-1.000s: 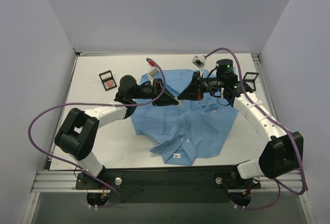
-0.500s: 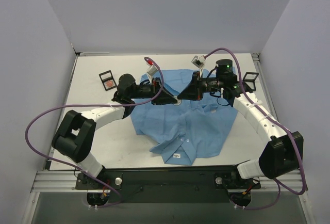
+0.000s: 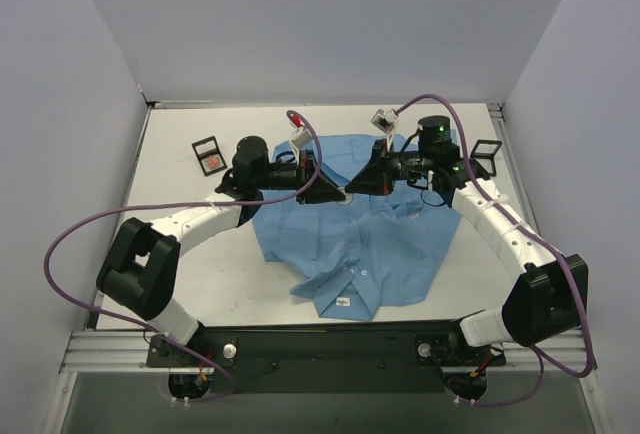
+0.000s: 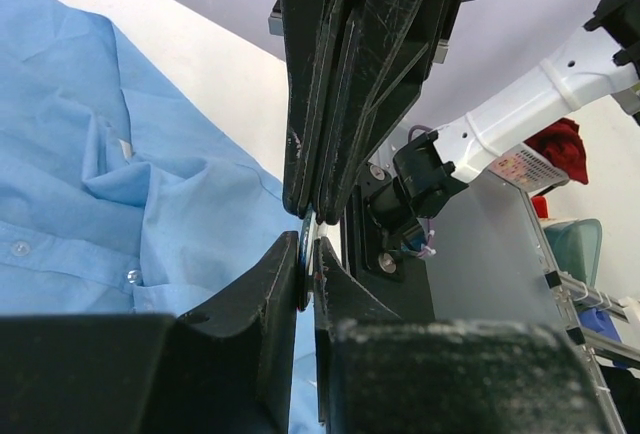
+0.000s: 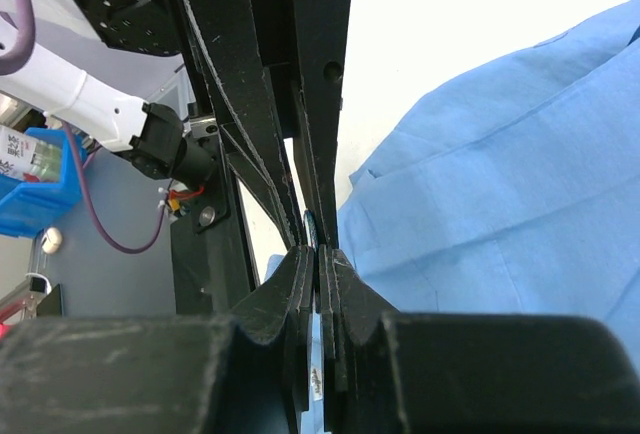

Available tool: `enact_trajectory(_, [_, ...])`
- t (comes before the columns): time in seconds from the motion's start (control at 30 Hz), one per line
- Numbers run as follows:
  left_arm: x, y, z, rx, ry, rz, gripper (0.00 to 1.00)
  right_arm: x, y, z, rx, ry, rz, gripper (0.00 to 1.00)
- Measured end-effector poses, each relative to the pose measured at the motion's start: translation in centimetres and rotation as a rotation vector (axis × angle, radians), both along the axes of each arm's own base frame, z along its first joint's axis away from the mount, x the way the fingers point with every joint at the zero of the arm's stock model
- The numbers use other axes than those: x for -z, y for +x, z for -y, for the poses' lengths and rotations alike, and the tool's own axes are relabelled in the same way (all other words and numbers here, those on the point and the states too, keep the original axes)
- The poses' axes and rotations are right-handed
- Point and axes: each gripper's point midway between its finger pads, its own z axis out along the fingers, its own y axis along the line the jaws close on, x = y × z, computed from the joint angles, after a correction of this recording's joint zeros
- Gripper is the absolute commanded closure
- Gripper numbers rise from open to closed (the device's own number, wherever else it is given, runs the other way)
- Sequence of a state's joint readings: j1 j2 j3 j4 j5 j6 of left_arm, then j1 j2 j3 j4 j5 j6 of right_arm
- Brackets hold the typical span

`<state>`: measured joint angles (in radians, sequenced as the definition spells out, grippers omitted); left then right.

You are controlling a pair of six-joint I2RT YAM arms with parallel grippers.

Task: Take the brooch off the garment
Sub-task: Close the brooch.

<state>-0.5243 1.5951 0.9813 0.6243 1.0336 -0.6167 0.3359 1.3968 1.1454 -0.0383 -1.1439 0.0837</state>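
The light blue shirt [image 3: 370, 244] lies spread on the table, collar toward the near edge. It also shows in the left wrist view [image 4: 100, 154] and the right wrist view [image 5: 500, 174]. The brooch [image 3: 345, 195] is a tiny disc held in the air above the shirt's upper middle. My left gripper [image 3: 338, 194] and right gripper [image 3: 352, 192] meet tip to tip on it. In the left wrist view my left gripper [image 4: 308, 244] is shut on the brooch's thin edge [image 4: 304, 264]. In the right wrist view my right gripper [image 5: 321, 254] is shut on the brooch's dark-blue edge [image 5: 311, 226].
A black rectangular frame [image 3: 208, 155] lies on the table at the back left, and another [image 3: 486, 154] at the back right. The shirt's white neck label [image 3: 342, 302] faces the near edge. Purple cables loop out beside both arms.
My left arm's wrist and forearm have shifted slightly toward the back. Both pairs of fingertips have stayed together on the brooch. The right arm has not moved.
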Motion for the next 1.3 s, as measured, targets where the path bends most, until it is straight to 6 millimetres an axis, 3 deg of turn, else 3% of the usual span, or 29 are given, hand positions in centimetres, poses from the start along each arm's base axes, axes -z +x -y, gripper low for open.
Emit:
enact_trajectory(0.87, [1.8,-1.0,0.9,0.057,0.134,0.06,1.0,1.5,-0.7,0.3,-0.003,-0.058,-0.021,1.0])
enact_trajectory(1.0, [1.8,-1.1,1.0,0.068,0.138,0.079,0.87,1.6,-0.8,0.3,-0.004,-0.061,-0.023,1.0])
enact_trajectory(1.03, [1.8,-1.1,1.0,0.069,0.138,0.08,0.8,1.6,-0.8,0.3,-0.004,-0.061,-0.024,1.0])
enact_trajectory(1.3, [0.6,-1.1,0.2,0.09,0.077,0.062,0.59,1.4,-0.8,0.2,-0.013,-0.053,-0.019,1.0])
